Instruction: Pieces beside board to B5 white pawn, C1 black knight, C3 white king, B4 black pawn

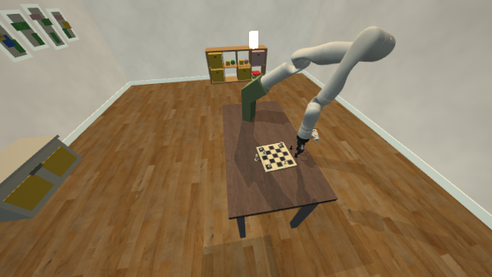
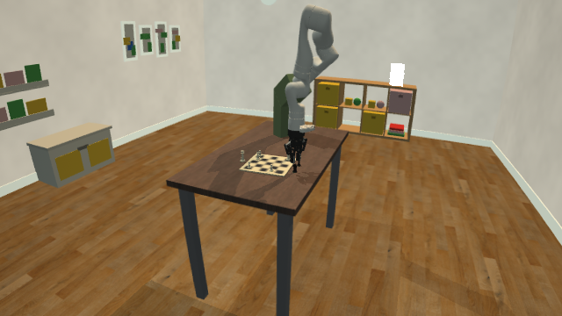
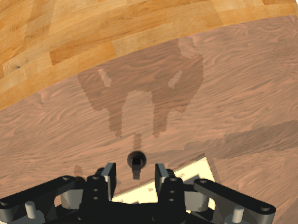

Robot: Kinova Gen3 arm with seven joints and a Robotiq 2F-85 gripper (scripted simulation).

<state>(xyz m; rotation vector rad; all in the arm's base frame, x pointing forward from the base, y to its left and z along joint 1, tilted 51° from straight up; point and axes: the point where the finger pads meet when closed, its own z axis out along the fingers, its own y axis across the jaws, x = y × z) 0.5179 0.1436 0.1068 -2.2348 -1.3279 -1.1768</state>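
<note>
Wooden table (image 1: 254, 196) (image 2: 219, 186) (image 3: 240, 90), gripper (image 1: 300, 148) (image 2: 295, 154) (image 3: 135, 173) near edge

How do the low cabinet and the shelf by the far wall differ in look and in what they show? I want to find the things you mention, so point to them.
The cabinet (image 1: 23, 154) (image 2: 70, 133) is grey with a pale top; the shelf (image 1: 235, 49) (image 2: 364, 82) has a brown wood frame.
The cabinet has two yellow fronts side by side; the shelf has two rows of compartments, some filled with boxes, others open to view.
The cabinet's top bears nothing; a bright white lamp (image 1: 253, 39) (image 2: 397, 75) stands on the shelf.
Both stand on the floor and show yellow.
</note>
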